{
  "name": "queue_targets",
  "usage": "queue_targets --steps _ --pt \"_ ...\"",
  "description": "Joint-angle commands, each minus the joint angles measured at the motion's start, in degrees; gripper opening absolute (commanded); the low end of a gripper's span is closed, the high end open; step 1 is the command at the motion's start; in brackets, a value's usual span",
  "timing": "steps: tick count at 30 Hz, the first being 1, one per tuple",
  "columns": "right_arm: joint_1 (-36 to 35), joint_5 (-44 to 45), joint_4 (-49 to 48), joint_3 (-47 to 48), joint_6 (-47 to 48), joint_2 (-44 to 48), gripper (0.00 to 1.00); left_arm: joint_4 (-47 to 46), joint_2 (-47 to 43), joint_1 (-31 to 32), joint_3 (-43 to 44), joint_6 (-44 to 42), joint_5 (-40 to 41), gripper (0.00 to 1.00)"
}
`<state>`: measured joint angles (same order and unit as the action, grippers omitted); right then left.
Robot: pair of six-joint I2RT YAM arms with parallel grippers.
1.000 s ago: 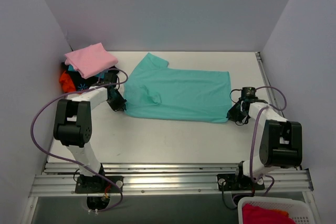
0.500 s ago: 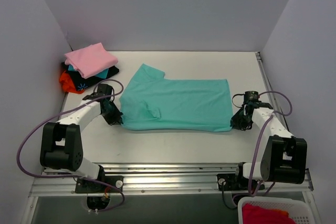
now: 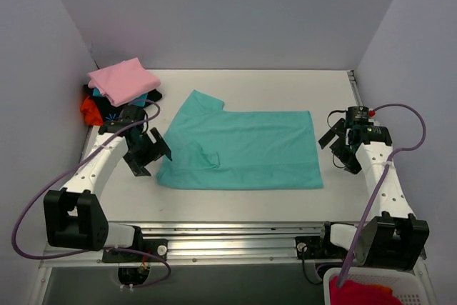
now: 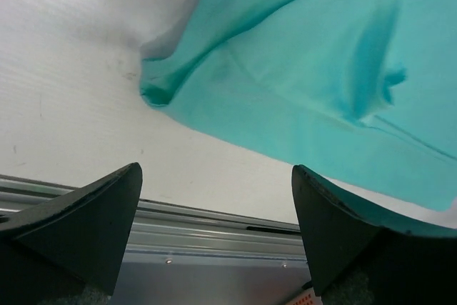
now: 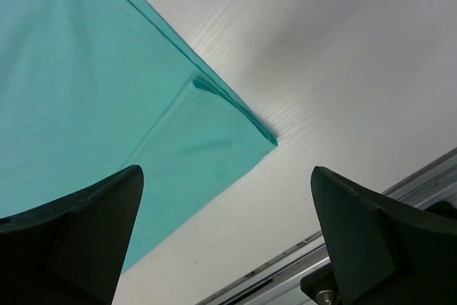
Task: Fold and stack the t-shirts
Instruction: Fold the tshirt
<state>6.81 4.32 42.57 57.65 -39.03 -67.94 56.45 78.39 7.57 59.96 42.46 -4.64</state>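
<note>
A teal t-shirt [image 3: 239,149] lies flat in the middle of the table, folded over with a sleeve poking out at the back left. My left gripper [image 3: 148,156] hovers open just off its near left corner, holding nothing. My right gripper [image 3: 338,150] hovers open just off its right edge, also holding nothing. In the left wrist view the teal shirt [image 4: 300,83] has a bunched corner ahead of my left gripper [image 4: 218,233]. In the right wrist view the teal shirt [image 5: 93,105] ends in a neat corner beyond my right gripper [image 5: 225,233]. A folded pink t-shirt [image 3: 123,80] tops a stack over a black one [image 3: 114,113] and an orange-red one [image 3: 88,109].
The stack sits in the back left corner against the wall. A white basket [image 3: 400,285] with red cloth in it stands below the table's near right corner. Metal rails [image 3: 235,237] run along the near edge. Walls close in the left, back and right.
Both grippers dragged the teal shirt's near edge toward the front, then opened and let go of it. Both have lifted away from the cloth.
</note>
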Motion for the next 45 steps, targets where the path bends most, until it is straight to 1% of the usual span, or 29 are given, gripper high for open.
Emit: queue_targets --steps 1,2,3,5,6,7,9,10,12,13,15,16,17,19,20,21,23,24,27,28,30,31,33,37,43,45 --pt "0.5 2.3 3.2 6.0 0.4 -1.0 1.00 2.6 2.0 -1.5 11.9 -2.8 1.7 0.95" --pt "0.6 2.3 2.1 6.9 0.4 -2.1 1.00 1.5 3.2 -1.5 14.1 -3.4 1.8 0.95" --pt "0.6 0.5 1.0 7.6 0.5 -4.7 1.00 -2.7 4.7 -2.6 18.0 -4.3 -1.1 0.95" --pt "0.7 -1.3 -2.2 9.8 0.7 -8.0 1.00 -5.6 11.1 -3.5 23.2 -5.5 -4.0 0.95" --pt "0.7 -2.5 -3.2 12.0 0.7 -11.1 1.00 -7.7 16.8 -4.1 26.3 -5.9 -6.9 0.95" --pt "0.6 -3.0 -5.1 13.3 0.6 -12.7 0.99 -8.6 20.1 -4.2 33.2 -6.7 -8.5 0.96" --pt "0.6 -3.3 -6.8 16.9 0.6 -15.5 0.99 -9.3 26.5 -4.2 41.5 -8.8 -9.6 0.98" --pt "0.6 -3.5 -8.4 17.9 0.9 -17.9 0.98 -9.8 32.8 -4.3 49.6 -9.8 -11.7 0.98" --pt "0.6 -3.4 -9.6 20.9 1.3 -20.2 0.98 -9.7 39.3 -4.3 58.0 -12.3 -12.8 0.98" --pt "0.6 -3.2 -10.0 21.8 1.8 -22.6 0.98 -10.8 44.7 -4.8 62.8 -12.9 -16.3 0.98" --pt "0.7 -2.8 -10.1 23.0 2.0 -24.5 0.98 -14.9 49.4 -5.6 65.7 -11.7 -19.5 0.99" --pt "0.6 -2.9 -10.2 23.5 2.0 -25.9 0.98 -14.5 54.8 -6.1 68.3 -11.3 -21.1 0.99" --pt "0.7 -3.6 -10.4 23.6 1.9 -26.4 0.98 -15.0 56.9 -6.7 72.6 -10.4 -24.1 1.00" --pt "0.6 -3.7 -10.8 23.4 2.2 -27.0 0.97 -20.1 62.2 -6.7 75.5 -9.3 -26.5 1.00" --pt "0.4 -3.7 -10.9 23.2 2.6 -27.0 0.97 -22.1 63.6 -6.5 77.0 -7.3 -27.7 1.00" --pt "0.4 -3.7 -10.8 23.0 2.8 -27.2 0.97 -26.8 65.1 -6.5 79.5 -6.0 -30.8 1.00" --pt "0.3 -3.7 -10.6 22.3 3.2 -27.3 0.97 -31.9 68.7 -6.3 81.2 -1.8 -33.0 1.00" --pt "0.4 -3.7 -10.5 22.0 3.3 -27.6 0.97 -36.6 69.9 -6.3 82.4 -0.5 -34.1 1.00" --pt "0.4 -6.3 -11.2 20.3 3.1 -27.6 0.97 -42.5 75.2 -6.0 85.5 3.1 -34.6 0.99" --pt "0.4 -6.7 -12.0 19.8 2.8 -27.7 0.97 -43.8 78.5 -6.0 87.9 4.0 -35.3 0.99" --pt "0.4 -7.8 -12.7 18.5 1.9 -28.1 0.97 -45.6 82.5 -5.5 90.1 6.6 -35.4 0.99" --pt "0.4 -8.2 -13.0 18.2 1.8 -28.3 0.97 -45.6 83.6 -5.2 91.7 7.1 -35.1 0.99" --pt "0.4 -8.5 -12.9 18.3 1.5 -29.1 0.97 -45.0 84.5 -4.4 91.9 6.8 -34.6 0.99" --pt "0.5 -8.6 -12.8 20.3 1.2 -30.8 0.97 -42.0 82.1 -1.8 88.0 1.8 -31.9 0.99" --pt "0.6 -9.0 -13.7 21.5 0.1 -32.5 0.97 -41.1 76.4 -1.1 76.3 -2.1 -29.6 1.00" --pt "0.6 -9.2 -13.9 21.1 -0.4 -33.0 0.97 -40.9 74.5 -1.0 72.2 -3.6 -28.5 0.95"
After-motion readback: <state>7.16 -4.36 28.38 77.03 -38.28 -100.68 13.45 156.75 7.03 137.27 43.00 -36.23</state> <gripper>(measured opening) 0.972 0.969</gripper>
